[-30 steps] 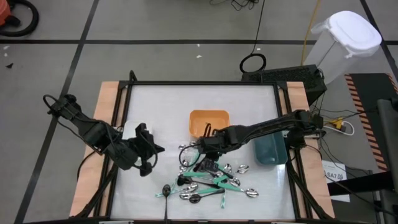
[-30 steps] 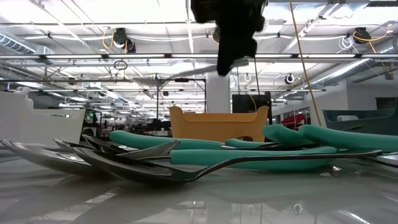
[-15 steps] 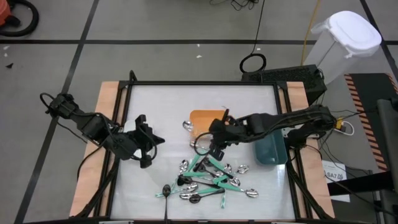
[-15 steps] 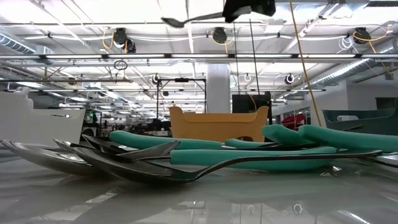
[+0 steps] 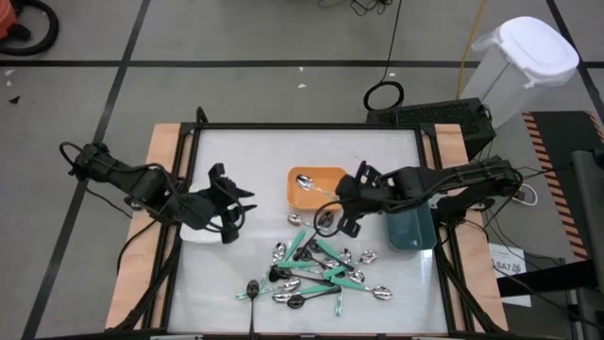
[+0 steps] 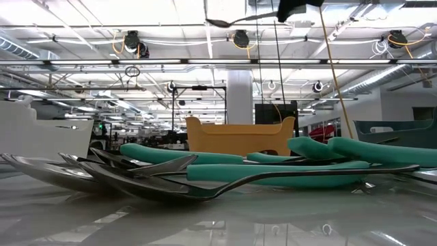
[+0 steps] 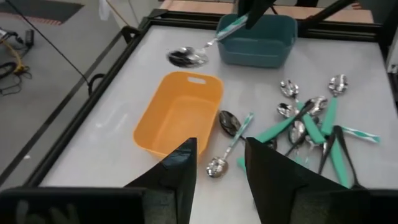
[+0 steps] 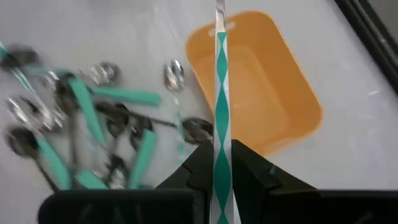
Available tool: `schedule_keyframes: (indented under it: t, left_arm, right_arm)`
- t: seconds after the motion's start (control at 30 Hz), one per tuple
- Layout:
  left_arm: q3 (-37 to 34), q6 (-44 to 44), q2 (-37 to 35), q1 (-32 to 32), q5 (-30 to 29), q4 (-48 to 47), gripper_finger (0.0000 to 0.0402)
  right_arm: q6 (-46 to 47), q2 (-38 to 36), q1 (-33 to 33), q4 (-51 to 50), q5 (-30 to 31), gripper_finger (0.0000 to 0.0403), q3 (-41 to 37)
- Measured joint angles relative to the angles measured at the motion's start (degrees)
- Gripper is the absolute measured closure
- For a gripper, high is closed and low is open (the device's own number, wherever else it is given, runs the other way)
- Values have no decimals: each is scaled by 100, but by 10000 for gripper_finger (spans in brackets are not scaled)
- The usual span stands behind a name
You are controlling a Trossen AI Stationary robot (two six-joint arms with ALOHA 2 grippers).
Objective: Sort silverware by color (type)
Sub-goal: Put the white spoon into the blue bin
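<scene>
White table (image 5: 255, 161) framed in dark rails, both arms reaching in over it. Orange bin (image 5: 316, 185) near the middle, dark teal bin (image 5: 410, 231) just to its right against the right rail. Left arm high over the left half of the table, left gripper (image 5: 236, 206) well apart from the cutlery, fingers (image 7: 177, 171) parted narrowly around nothing, pointed toward the orange bin (image 7: 180, 112).

Right arm stretched in from the right, right gripper (image 5: 351, 194) between the two bins, pinched on the handle of a spoon (image 5: 316, 187) with a teal-and-white patterned handle. Spoon held up off the table, silver bowl out over the orange bin; from the right wrist, handle (image 8: 220, 99) running straight out from between the fingers (image 8: 202, 168) across the bin (image 8: 261, 87). Same spoon (image 7: 193, 53) seen in the air from the left wrist, near the teal bin (image 7: 256, 37).

Remaining silverware (image 5: 316, 269) in a loose, overlapping heap on the table in front of the bins, mostly teal handles with silver heads, a few dark ones; one spoon (image 5: 250, 291) lying slightly apart at the heap's left edge. Heap (image 6: 205, 171) filling the low view.
</scene>
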Motion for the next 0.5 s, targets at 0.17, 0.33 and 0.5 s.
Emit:
schedule_keyframes:
  t: [0.17,0.33,0.5]
  left_arm:
    - [0,-447,0,211,-9,1,266]
    - [0,-698,2,370,-26,-1,266]
    - [0,-715,14,533,-29,-5,266]
  right_arm:
    - [-306,-25,-115,-420,83,368,-1]
    - [-449,-206,-125,-841,115,368,-2]
    - [-510,-520,-121,-1111,258,369,-2]
